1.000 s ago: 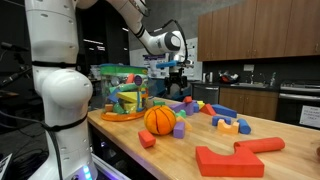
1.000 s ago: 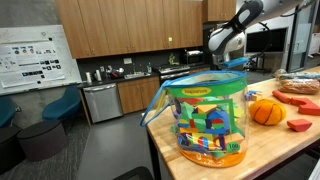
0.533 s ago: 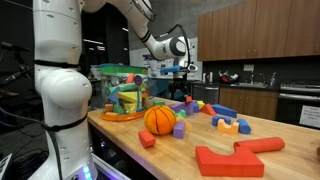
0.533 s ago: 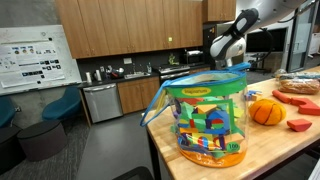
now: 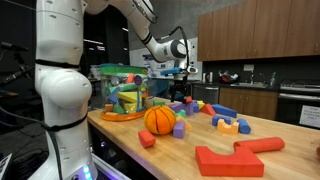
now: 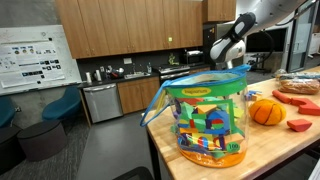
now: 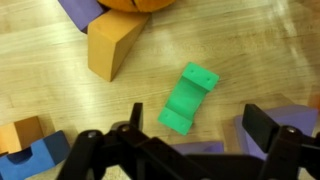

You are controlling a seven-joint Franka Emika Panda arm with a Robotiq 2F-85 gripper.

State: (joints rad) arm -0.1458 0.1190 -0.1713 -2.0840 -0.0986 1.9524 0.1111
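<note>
Wrist view, from the left: small orange block (image 7: 22, 132) and blue block (image 7: 40, 162) low down, tan block (image 7: 112, 45) higher up. Next, the green block (image 7: 190, 98), lying flat and slantwise on the bare wood of the bench (image 7: 250, 50), touching nothing, near the tan block but apart from it. Just below it in the frame, the gripper (image 7: 195, 150), spread wide and pinching nothing, one dark finger (image 7: 270, 130) out to each side of the green block. Height above the wood cannot be told here. Furthest right, a purple block (image 7: 292, 122).

In an exterior view, from the left: clear tub (image 5: 120, 92) packed with blocks at the bench's left end, orange ball (image 5: 160, 119) toward the near edge, gripper (image 5: 179, 88) hanging toward the far edge behind the ball, clear of the wood. Then a large red block (image 5: 230, 160) by the near right corner.

In an exterior view from the opposite end: clear tub (image 6: 208, 120) at the near corner, orange ball (image 6: 266, 111) to its right.
</note>
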